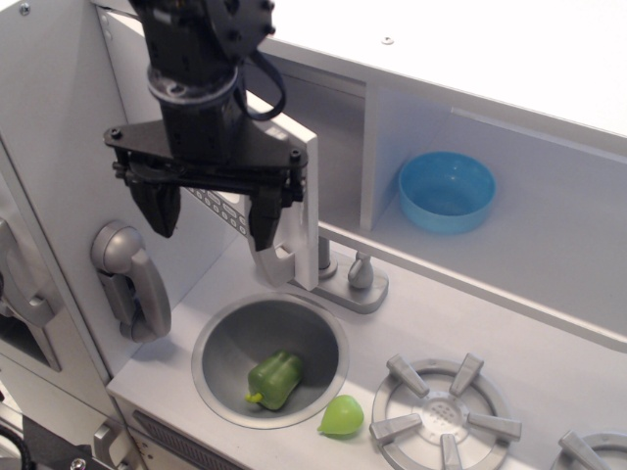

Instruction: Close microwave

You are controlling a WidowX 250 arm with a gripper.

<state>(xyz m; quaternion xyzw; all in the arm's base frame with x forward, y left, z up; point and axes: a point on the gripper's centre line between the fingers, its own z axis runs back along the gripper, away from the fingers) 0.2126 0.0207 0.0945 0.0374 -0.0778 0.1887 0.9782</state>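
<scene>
My end effector [212, 217] hangs in front of the microwave [294, 166], pointing downward with its two black fingers [263, 217] spread wide apart and nothing between them. The right-hand finger in the picture overlaps the long vertical grey handle [279, 257] on the door's free edge — I cannot tell whether it touches the handle or only sits in front of it. The other finger hangs over the flat face of the door, near the row of small buttons [223, 208], the upper end of which my gripper hides along with the window.

The microwave sits at the upper left of the toy kitchen, its door swung out toward the camera and standing open, the free edge well away from the compartment behind it. To the right of that compartment, past a vertical divider, a blue bowl [446, 190] rests on an open shelf.

Below the door's lower corner is the grey faucet [350, 279], just behind the round sink [227, 338]. Inside the sink lies a green pepper [274, 379]; a smaller light green piece [341, 416] sits on the bench just beside the sink's rim. A stove burner [446, 411] is to its right, and a curved grey telephone handset [132, 279] hangs on the left wall — just to the left of and slightly below my left finger.
</scene>
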